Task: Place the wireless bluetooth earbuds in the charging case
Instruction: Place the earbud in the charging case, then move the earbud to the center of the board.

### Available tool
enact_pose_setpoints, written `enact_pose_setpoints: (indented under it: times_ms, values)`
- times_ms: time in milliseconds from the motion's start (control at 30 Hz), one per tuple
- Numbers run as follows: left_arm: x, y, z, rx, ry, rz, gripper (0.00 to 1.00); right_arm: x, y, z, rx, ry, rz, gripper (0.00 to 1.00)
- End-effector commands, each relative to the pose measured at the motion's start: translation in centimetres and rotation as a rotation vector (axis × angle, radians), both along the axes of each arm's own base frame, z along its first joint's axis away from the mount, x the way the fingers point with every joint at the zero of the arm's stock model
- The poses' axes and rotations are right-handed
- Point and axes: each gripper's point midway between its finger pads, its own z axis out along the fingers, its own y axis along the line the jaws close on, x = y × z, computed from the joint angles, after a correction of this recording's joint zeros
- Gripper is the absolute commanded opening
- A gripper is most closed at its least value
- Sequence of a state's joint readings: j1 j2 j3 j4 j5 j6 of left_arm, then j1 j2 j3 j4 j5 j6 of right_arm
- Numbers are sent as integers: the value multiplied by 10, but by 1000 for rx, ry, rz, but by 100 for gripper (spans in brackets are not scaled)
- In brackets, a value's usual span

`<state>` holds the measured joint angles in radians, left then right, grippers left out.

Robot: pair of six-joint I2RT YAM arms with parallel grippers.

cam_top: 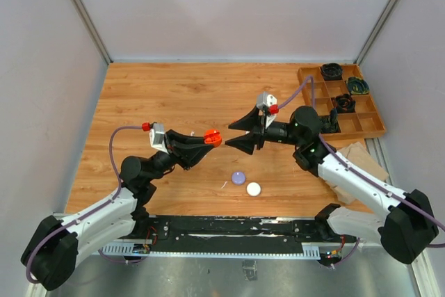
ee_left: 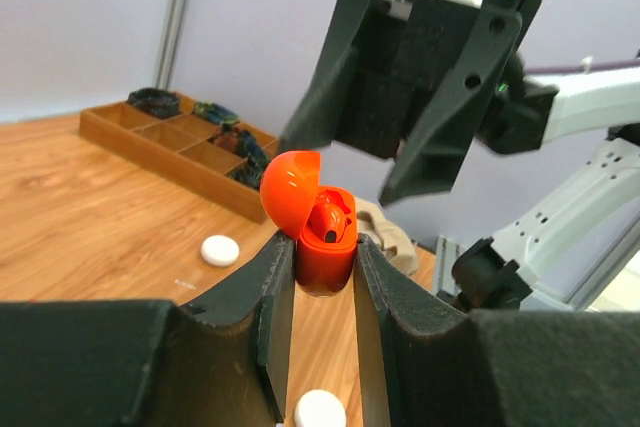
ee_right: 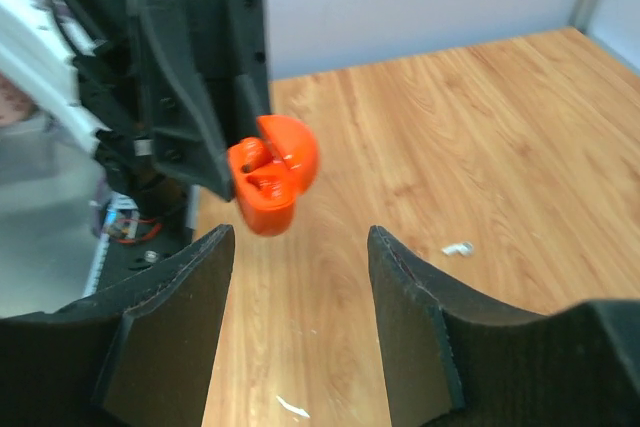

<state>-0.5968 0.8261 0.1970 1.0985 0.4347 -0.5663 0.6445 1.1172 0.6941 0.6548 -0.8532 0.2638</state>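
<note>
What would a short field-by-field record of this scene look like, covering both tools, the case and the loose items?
Left tool: shut on the orange-red charging case, held in the air
Case lid: open
Inside case: an orange-red earbud shows
Right tool: open, empty, facing the case
Loose items: lilac puck and white puck, close together
Far right: wooden tray

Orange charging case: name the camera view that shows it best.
Left wrist view: the orange charging case sits close and sharp, lid open, an earbud seated inside. Right wrist shows the case smaller, slightly blurred; top external shows only an orange speck.
</note>
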Motion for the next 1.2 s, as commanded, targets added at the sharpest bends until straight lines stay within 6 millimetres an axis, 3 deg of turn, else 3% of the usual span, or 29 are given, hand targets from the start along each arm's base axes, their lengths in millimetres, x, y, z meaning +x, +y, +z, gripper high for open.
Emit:
enact_pose_setpoints:
  times_ms: [0,267,567,700,933,1033,1100,1167]
  values:
    - [10,8,-18,74,-18,86,0,40,-18,-39,-274,22,-199,56]
    - [12,17,-32,105,-23,147,0,79,-24,-75,-503,37,-292,56]
    - [40,34,-62,131,130,308,0,133,-23,-137,-753,33,-272,54]
    - [46,39,-72,129,177,330,0,158,-25,-167,-817,36,-254,54]
    - [54,40,-86,129,232,320,0,197,-23,-198,-883,23,-227,51]
    - [57,39,-92,139,254,310,0,210,-21,-206,-887,16,-215,50]
    - [59,38,-94,140,264,299,0,216,-22,-226,-914,43,-197,49]
    - [60,38,-96,142,269,297,0,221,-23,-233,-927,54,-192,48]
